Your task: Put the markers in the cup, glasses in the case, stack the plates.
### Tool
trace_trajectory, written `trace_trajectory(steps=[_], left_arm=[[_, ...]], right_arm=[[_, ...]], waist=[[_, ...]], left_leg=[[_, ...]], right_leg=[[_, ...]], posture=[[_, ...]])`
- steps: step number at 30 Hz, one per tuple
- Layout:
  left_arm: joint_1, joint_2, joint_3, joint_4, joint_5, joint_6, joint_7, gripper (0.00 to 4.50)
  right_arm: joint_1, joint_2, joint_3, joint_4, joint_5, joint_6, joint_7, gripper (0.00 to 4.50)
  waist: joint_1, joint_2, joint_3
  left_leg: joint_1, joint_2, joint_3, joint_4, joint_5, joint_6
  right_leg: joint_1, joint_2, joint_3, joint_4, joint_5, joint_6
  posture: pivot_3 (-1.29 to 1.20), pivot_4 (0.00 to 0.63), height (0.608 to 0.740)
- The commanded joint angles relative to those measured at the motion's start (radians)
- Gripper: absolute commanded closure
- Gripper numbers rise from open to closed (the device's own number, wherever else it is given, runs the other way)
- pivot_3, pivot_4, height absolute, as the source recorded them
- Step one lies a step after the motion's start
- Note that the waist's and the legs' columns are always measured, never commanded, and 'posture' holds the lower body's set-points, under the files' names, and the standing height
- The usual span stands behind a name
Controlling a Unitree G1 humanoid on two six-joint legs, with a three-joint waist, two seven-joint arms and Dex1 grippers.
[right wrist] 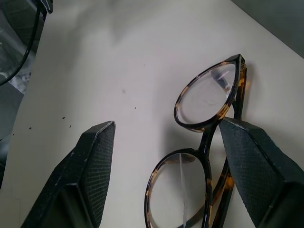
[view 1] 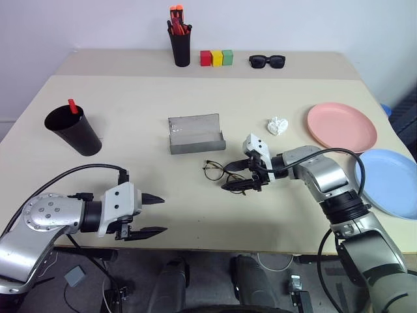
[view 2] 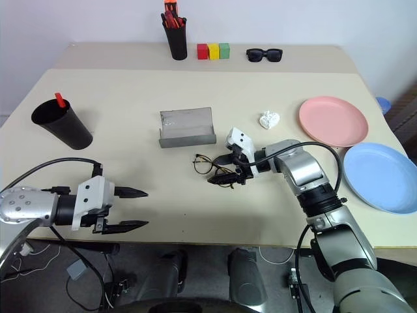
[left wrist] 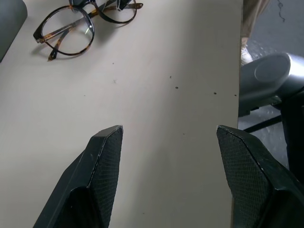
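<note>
The glasses (view 1: 214,171), thin dark tortoiseshell rims with round clear lenses, lie on the table in front of the open grey case (view 1: 195,134). My right gripper (view 1: 232,177) is open at their right side. In the right wrist view one lens of the glasses (right wrist: 204,102) lies between its fingers and one finger (right wrist: 251,161) covers the folded arms. My left gripper (view 1: 158,214) hangs open over the table's front edge. A red marker (view 1: 72,106) stands in the black cup (view 1: 73,130) at the left. The pink plate (view 1: 342,126) and the blue plate (view 1: 391,182) lie side by side at the right.
At the back stand a black pen holder (view 1: 180,42) with orange-capped pens, three coloured blocks (view 1: 216,58) and black sunglasses (view 1: 267,61). A crumpled white scrap (view 1: 277,125) lies between the case and the pink plate. The table's front edge (view 1: 215,251) runs below both grippers.
</note>
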Motion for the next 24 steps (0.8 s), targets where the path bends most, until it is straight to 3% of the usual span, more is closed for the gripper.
trace_trajectory(steps=[1,12,15,19,24], left_arm=[[0.002,0.013,0.003,-0.025,0.001,-0.005,0.011,1.32],[0.004,0.012,0.000,-0.040,-0.011,0.015,0.040,1.32],[0.009,0.012,0.001,-0.045,-0.011,0.019,0.046,1.26],[0.010,0.010,-0.003,-0.048,-0.008,0.022,0.053,1.26],[0.005,0.010,-0.008,-0.044,-0.006,0.023,0.059,1.26]], right_arm=[[-0.017,0.005,0.005,-0.038,0.002,-0.002,0.011,0.96],[-0.016,0.023,0.019,-0.036,-0.006,-0.009,0.010,0.96],[-0.014,0.026,0.020,-0.036,-0.008,-0.013,0.009,2.26],[-0.012,0.032,0.020,-0.033,-0.010,-0.017,0.005,4.47],[-0.009,0.033,0.018,-0.034,-0.012,-0.023,0.002,4.49]], waist=[[0.000,0.000,0.000],[0.000,0.000,0.000],[0.000,0.000,0.000],[0.000,0.000,0.000],[0.000,0.000,0.000]], left_leg=[[0.000,0.000,0.000,0.000,0.000,0.000],[0.000,0.000,0.000,0.000,0.000,0.000],[0.000,0.000,0.000,0.000,0.000,0.000],[0.000,0.000,0.000,0.000,0.000,0.000],[0.000,0.000,0.000,0.000,0.000,0.000]], right_leg=[[0.000,0.000,0.000,0.000,0.000,0.000],[0.000,0.000,0.000,0.000,0.000,0.000],[0.000,0.000,0.000,0.000,0.000,0.000],[0.000,0.000,0.000,0.000,0.000,0.000],[0.000,0.000,0.000,-0.001,0.000,0.000]], posture=[[0.00,0.150,0.740],[0.00,0.150,0.740],[0.00,0.150,0.740],[0.00,0.150,0.740],[0.00,0.150,0.740]])
